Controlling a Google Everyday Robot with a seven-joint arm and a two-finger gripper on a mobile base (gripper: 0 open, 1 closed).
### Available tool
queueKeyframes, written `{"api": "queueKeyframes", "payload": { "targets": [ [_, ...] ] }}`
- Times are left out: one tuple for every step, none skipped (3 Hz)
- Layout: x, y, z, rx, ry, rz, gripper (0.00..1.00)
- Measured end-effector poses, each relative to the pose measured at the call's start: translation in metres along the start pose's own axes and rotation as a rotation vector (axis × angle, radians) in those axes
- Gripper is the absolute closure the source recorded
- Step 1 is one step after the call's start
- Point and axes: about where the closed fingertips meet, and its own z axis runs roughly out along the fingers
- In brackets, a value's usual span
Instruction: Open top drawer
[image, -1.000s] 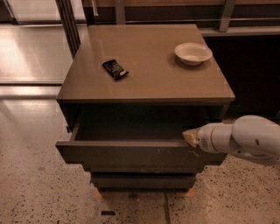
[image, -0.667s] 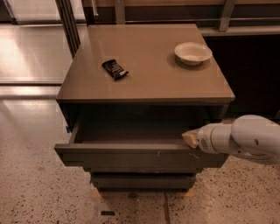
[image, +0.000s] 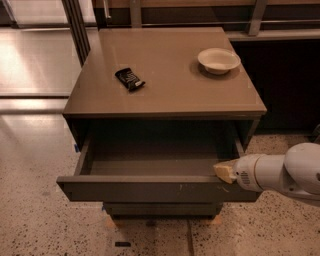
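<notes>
**On a speckled stone floor, a cabinet's top drawer stands open**

A speckled floor (image: 40, 225) surrounds a low grey-brown cabinet (image: 170, 100) at the centre of the frame. The top drawer (image: 150, 189) is pulled well out toward the bottom of the frame and shows a plain grey inside. Small pale scuffs mark its flat front right of centre. The gripper (image: 225, 172), a pale yellowish tip on a white arm (image: 285, 175) that reaches in from the lower right, sits at the right end of the drawer front's upper edge. It touches that edge or lies just beside it, and whether it is spread or closed cannot be told. On the cabinet top, a pale bowl (image: 218, 60) stands at upper right and a dark packet (image: 130, 79) lies left of centre. A narrower drawer front (image: 160, 209) shows below.
</notes>
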Motion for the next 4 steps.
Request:
{"api": "queueKeyframes", "payload": {
  "targets": [
    [0.017,0.016,-0.021,-0.055,0.001,0.035,1.00],
    [0.009,0.022,-0.034,-0.092,-0.071,0.054,1.00],
    [-0.027,0.019,-0.061,-0.073,-0.218,-0.029,1.00],
    [-0.068,0.014,-0.086,0.007,-0.336,-0.180,0.86]
  ]
}}
